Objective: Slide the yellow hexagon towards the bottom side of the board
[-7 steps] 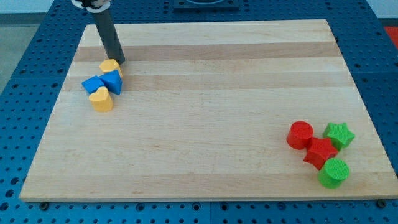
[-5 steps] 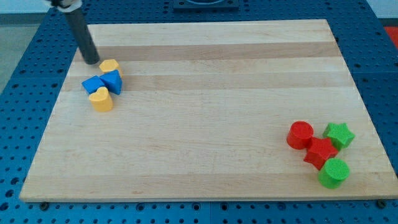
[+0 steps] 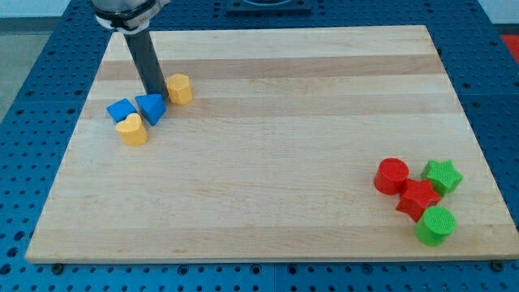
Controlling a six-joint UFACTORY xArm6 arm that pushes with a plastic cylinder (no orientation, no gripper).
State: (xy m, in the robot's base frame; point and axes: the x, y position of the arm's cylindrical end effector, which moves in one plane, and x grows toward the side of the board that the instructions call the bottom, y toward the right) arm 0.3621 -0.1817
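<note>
There is no claw on this arm to be released or clenched, only a dark rod, and its tip [image 3: 159, 98] rests on the wooden board [image 3: 276, 146] near the view's upper left, just to the view's left of the yellow hexagon [image 3: 179, 88] and right at the top edge of the blue triangular block [image 3: 151, 108]; whether the tip touches either one I cannot tell from here. The yellow hexagon sits high on the board, close to the top side and a little to the view's right of a small cluster made up of that blue triangular block, a second blue block [image 3: 122, 110] whose shape is hard to make out, and a yellow heart [image 3: 131, 129] just below them. Far off at the view's lower right lie a red cylinder [image 3: 392, 176], a red star [image 3: 418, 199], a green star [image 3: 443, 175] and a green cylinder [image 3: 435, 225], well apart from the work. As for progress, I judge the task barely begun: the hexagon is nowhere near the bottom side, with almost the whole depth of the board left to cross. The tip stands beside it rather than above it, so it looks to need repositioning to the hexagon's top side before a downward push can start.
</note>
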